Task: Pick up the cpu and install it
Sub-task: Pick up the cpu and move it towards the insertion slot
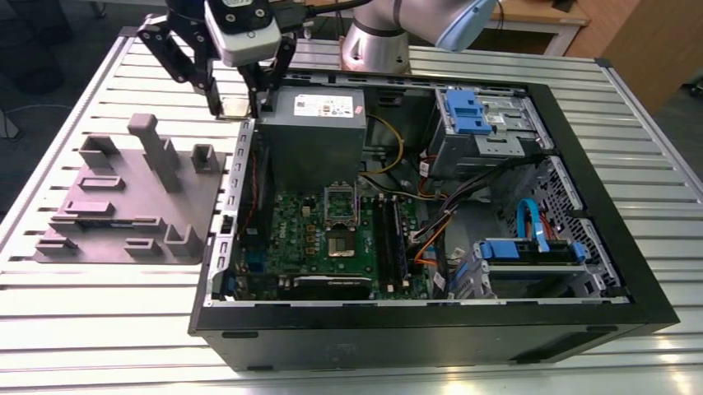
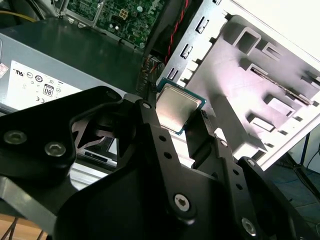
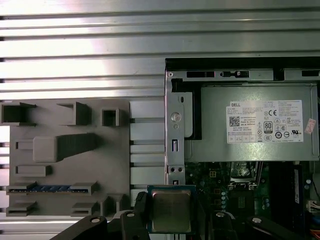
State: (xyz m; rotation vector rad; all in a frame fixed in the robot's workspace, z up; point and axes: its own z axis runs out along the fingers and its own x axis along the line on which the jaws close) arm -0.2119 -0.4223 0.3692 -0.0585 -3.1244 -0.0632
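1. Gripping the cpu [image 3: 171,210] by two opposite edges, my jaws are closed to its width, above the computer case [image 1: 417,337] wall at the exterior view's far left.
2. Such a thin edge grip could slip or tilt the chip, seating it crooked in the socket [image 1: 338,243].
3. The case holds the motherboard [image 1: 313,271] and the power supply [image 1: 316,123].

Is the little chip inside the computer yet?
Not yet. Done: the cpu is off the table, pinched in the gripper. Right now it hangs above the edge of the computer case, near the grey plate. Left: it isn't seated on the motherboard.
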